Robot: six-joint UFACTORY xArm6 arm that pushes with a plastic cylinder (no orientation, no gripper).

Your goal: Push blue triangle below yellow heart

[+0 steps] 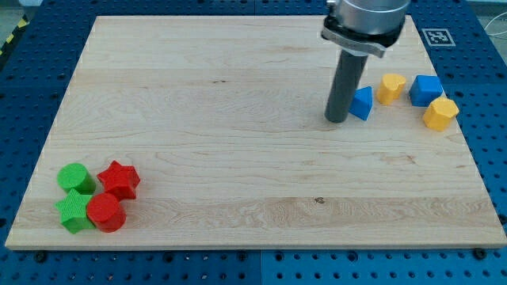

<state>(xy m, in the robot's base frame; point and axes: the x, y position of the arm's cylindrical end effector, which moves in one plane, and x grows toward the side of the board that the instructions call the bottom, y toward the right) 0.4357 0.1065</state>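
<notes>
The blue triangle lies on the wooden board at the view's upper right. The yellow heart sits just right of it and slightly higher, close to touching. My tip rests on the board right against the triangle's left side. The dark rod rises from it to the arm's mount at the view's top.
A blue cube and a yellow hexagon block sit right of the heart near the board's right edge. At the lower left are a green cylinder, a red star, a green star and a red cylinder.
</notes>
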